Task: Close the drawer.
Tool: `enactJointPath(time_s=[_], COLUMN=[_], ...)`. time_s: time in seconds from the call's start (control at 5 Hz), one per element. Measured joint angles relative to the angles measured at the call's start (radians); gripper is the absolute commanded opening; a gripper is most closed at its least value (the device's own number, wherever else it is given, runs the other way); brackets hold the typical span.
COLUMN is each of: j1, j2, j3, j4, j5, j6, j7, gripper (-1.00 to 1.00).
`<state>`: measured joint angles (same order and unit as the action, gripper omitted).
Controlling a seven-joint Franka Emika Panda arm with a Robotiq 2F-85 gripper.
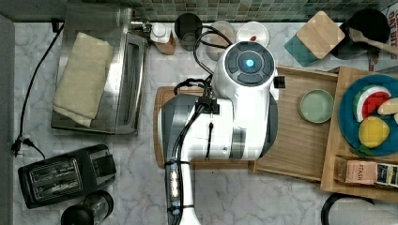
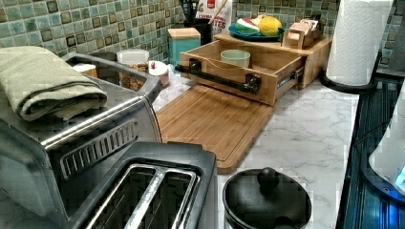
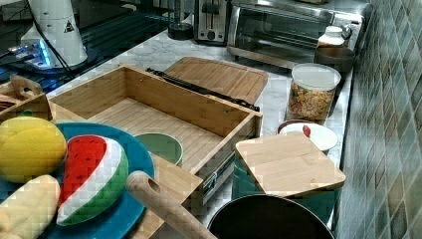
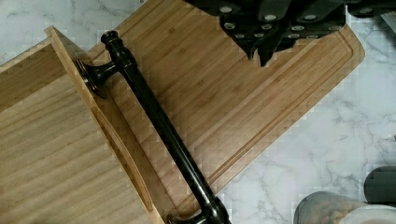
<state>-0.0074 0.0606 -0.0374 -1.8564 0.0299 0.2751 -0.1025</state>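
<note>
Here, marble counter (image 2: 305,124) under tiled wall | drawer (image 2: 248,64) pulled open over cutting board (image 2: 210,119), a green bowl (image 2: 235,57) inside — far in left view | gripper (image 4: 261,53) above board, apart from handle (image 4: 159,126) — grip state: cannot tell

Arm shell (image 1: 220,126): glossy white casing with dark grey joint bands.
Joint cap (image 1: 249,63): round dark grey disc, glowing blue light at its centre.
Cables (image 1: 180,140): black bundle running along the arm's side, looping above the joint cap.
Gripper (image 4: 275,28): black housing, rows of small silver screws.
Base (image 3: 57,30): white column bearing a black triangle marking.
</note>
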Motion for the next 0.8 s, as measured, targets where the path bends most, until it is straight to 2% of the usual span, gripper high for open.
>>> enactJointPath(time_s=[0.4,0.6,0.8], j1=[-0.001,0.000,0.003], j2=[0.010,0.010,0.012], j3=[-0.003,0.000,0.005], j4=[-0.009,-0.030,-0.070], j5=[0.001,-0.025,-0.027], j6=[0.001,0.063,0.184], j7=[0.000,-0.075,-0.249], gripper=[-1.00,-1.00,-1.00])
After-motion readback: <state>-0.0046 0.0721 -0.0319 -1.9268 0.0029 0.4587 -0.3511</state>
